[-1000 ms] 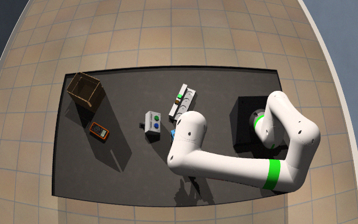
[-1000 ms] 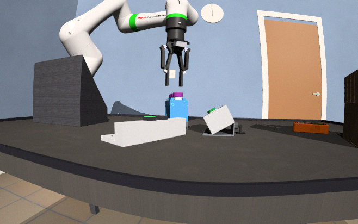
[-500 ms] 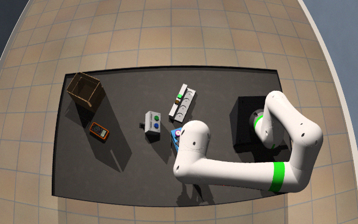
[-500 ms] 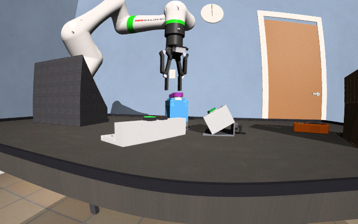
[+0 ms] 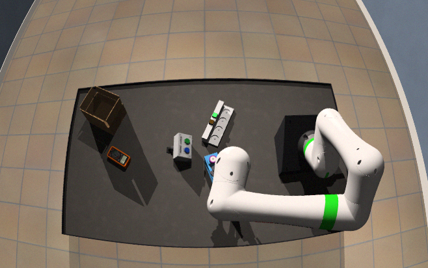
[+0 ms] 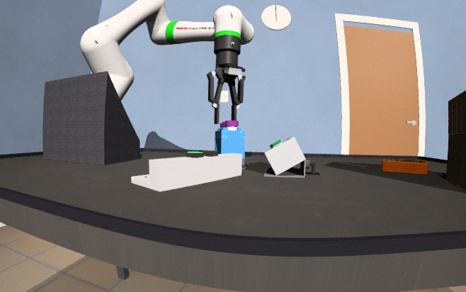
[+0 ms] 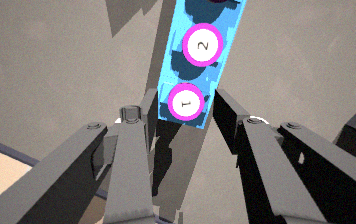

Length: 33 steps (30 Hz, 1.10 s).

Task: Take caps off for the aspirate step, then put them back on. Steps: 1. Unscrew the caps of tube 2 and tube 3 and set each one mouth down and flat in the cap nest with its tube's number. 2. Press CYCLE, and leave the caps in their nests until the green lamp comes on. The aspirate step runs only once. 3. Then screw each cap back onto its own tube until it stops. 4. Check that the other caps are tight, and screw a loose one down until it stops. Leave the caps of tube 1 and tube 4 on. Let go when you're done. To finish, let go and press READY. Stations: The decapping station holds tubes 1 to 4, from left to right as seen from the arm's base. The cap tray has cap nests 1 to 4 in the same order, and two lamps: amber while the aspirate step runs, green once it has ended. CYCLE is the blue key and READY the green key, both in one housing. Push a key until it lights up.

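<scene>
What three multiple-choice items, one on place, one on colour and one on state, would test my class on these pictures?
1. Which numbered cap lies between the fingers in the wrist view?
A. 1
B. 3
C. 4

2. What colour is the block that holds the tubes?
A. Red
B. Blue
C. Yellow

3. How does the gripper stand?
A. Shut on a cap
B. Holding the orange meter
C. Part open, holding nothing

Answers:
1 A: the cap marked 1 sits between the fingers, cap 2 farther off.
2 B: the block is bright blue in the exterior view.
3 C: the fingers hang apart above the purple caps, touching none.
</scene>
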Available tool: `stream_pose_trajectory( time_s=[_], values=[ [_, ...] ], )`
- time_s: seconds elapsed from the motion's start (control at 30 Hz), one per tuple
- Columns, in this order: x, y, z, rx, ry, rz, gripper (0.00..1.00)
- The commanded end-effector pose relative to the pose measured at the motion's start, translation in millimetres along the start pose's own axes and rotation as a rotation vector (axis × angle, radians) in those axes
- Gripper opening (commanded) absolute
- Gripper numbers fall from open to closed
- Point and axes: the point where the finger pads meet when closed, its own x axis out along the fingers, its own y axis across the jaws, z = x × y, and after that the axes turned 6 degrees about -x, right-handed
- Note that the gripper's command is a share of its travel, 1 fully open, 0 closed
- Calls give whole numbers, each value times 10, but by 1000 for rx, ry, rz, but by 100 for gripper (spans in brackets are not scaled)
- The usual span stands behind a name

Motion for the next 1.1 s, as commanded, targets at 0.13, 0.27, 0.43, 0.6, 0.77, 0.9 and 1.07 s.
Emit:
stream_pose_trajectory(
  time_s=[0.13, 0.27, 0.43, 0.6, 0.77, 0.9, 1.07],
  values=[
    [15, -2, -4, 0, 1, -1, 41],
    [35, -2, -4, 0, 1, -1, 41],
    [60, -2, -4, 0, 1, -1, 41],
    [80, -2, -4, 0, 1, -1, 41],
    [79, -2, -4, 0, 1, -1, 30],
    [79, -2, -4, 0, 1, -1, 30],
    [79, -2, -4, 0, 1, -1, 30]
  ],
)
